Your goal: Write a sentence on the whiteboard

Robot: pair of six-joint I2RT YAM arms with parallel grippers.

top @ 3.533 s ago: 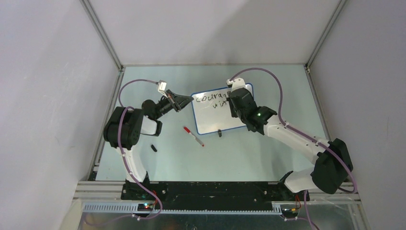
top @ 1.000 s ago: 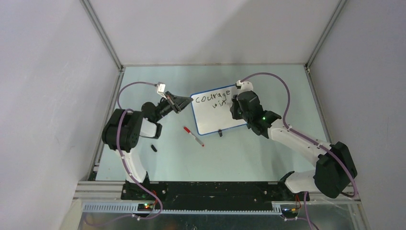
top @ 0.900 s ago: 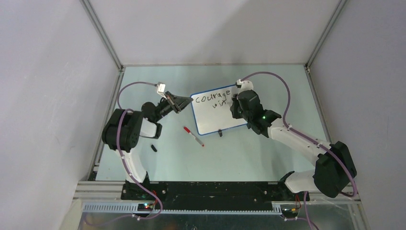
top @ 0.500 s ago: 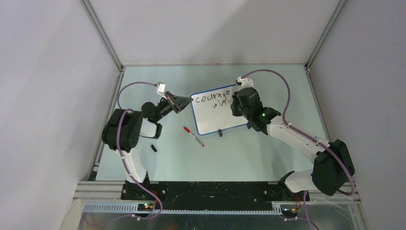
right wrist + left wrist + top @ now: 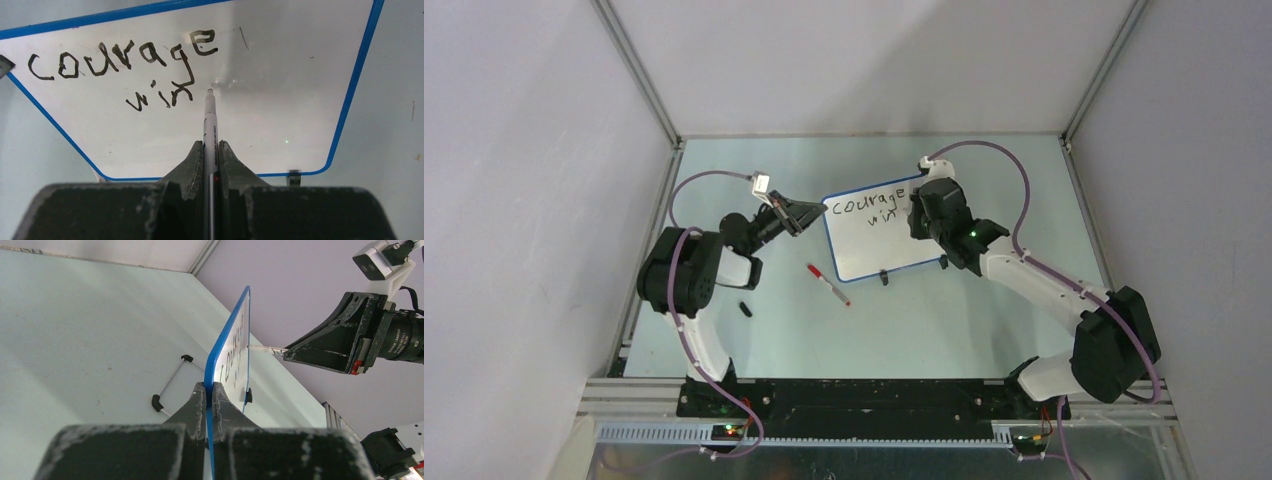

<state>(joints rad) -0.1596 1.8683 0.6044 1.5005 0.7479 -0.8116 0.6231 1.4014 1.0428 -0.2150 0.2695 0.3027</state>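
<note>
Whiteboard [image 5: 879, 250] sits propped at approx 12 o'clock on tabletop [image 5: 944, 320]. Left gripper [image 5: 209, 386] is clamped on its 9 o'clock edge. Right gripper [image 5: 211, 144] is clamped on marker [image 5: 209, 117], tip just at 3 o'clock of "win"; contact unclear. Sentence [image 5: 120, 57] is part done: "courage" complete, 2nd line reads "win". Rest looks left to write, w/ blank board below. Red-capped pen [image 5: 828, 284] and black cap [image 5: 745, 309] lie at 7–8 o'clock of board; nothing blocks the tip.
</note>
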